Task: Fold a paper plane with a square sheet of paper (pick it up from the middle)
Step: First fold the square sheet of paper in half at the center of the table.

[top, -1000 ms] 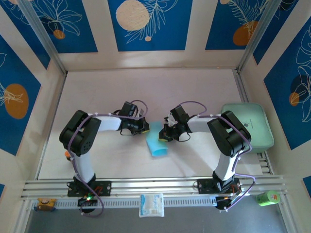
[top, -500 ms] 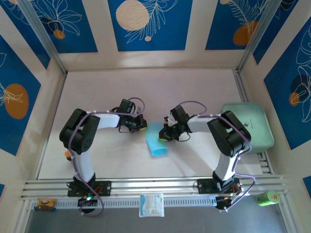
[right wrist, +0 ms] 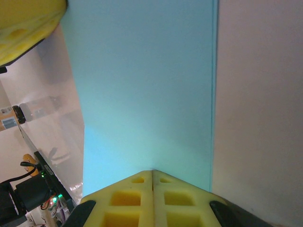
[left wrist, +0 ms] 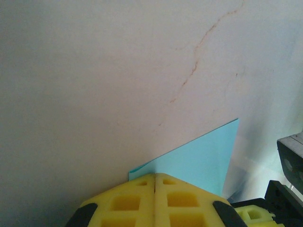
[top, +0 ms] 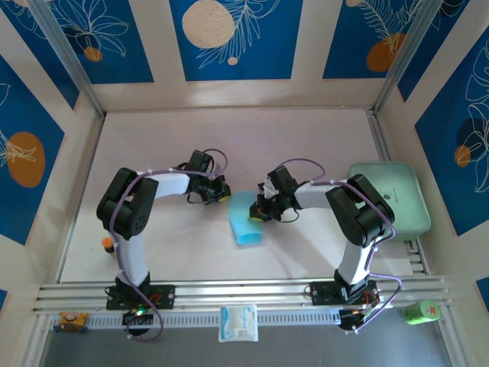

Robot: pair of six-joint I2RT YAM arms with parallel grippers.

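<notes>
Your square sheet of paper (top: 244, 219) lies part-folded on the table (top: 306, 138) between the arms, and it has barely shifted over the last second. The right gripper (top: 258, 212), jaws pressed together, sits at its right edge and seems to pin it rather than pinch it. The left gripper (top: 221, 193), likewise closed and apparently holding nothing, has edged away toward the sheet's far-left corner, so you are probably between creases, with the plane not yet formed.

Overhead camera behind the arms (top: 134, 210) looks down on the whole table (top: 229, 138), wrist cameras sit close behind yellow fingers (left wrist: 128, 203), all three share the blue paper (top: 246, 222).
</notes>
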